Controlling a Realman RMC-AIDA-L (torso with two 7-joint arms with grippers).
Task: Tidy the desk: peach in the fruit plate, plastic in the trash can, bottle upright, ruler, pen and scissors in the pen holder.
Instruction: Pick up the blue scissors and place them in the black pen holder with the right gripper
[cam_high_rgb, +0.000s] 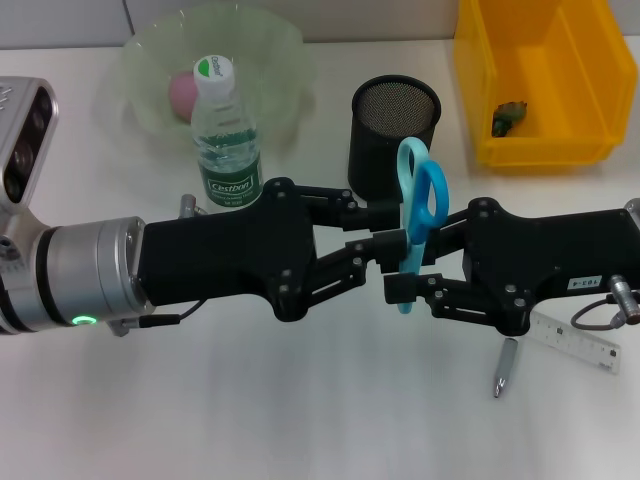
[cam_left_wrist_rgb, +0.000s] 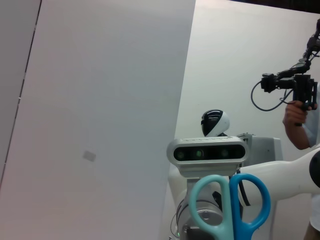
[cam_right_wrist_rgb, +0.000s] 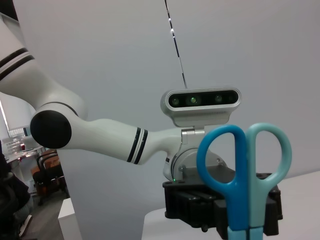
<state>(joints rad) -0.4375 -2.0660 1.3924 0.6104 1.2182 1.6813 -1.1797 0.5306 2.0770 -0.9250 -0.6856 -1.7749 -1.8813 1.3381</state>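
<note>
**Scissors held between both grippers near the desk centre**

Left gripper (cam_high_rgb: 385, 248) and right gripper (cam_high_rgb: 400, 290) meet mid-desk, jaws of both closed on the blue scissors (cam_high_rgb: 418, 210), upright with handles up. Just behind stands the black mesh pen holder (cam_high_rgb: 394, 130); its contents cannot be seen. Peach (cam_high_rgb: 184, 96) lies in the clear fruit plate (cam_high_rgb: 270, 60), far-left; bottle (cam_high_rgb: 225, 135) upright before it. Yellow trash can (cam_high_rgb: 540, 75), far-right corner, holds a small dark scrap (cam_high_rgb: 508, 117). Pen (cam_high_rgb: 505, 366) and ruler (cam_high_rgb: 575, 340) lie near the right edge.

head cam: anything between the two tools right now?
Yes, the scissors. In the head view they stand handles up between the left tool and the right tool, in front of the pen holder. Both tools meet at them.
</note>
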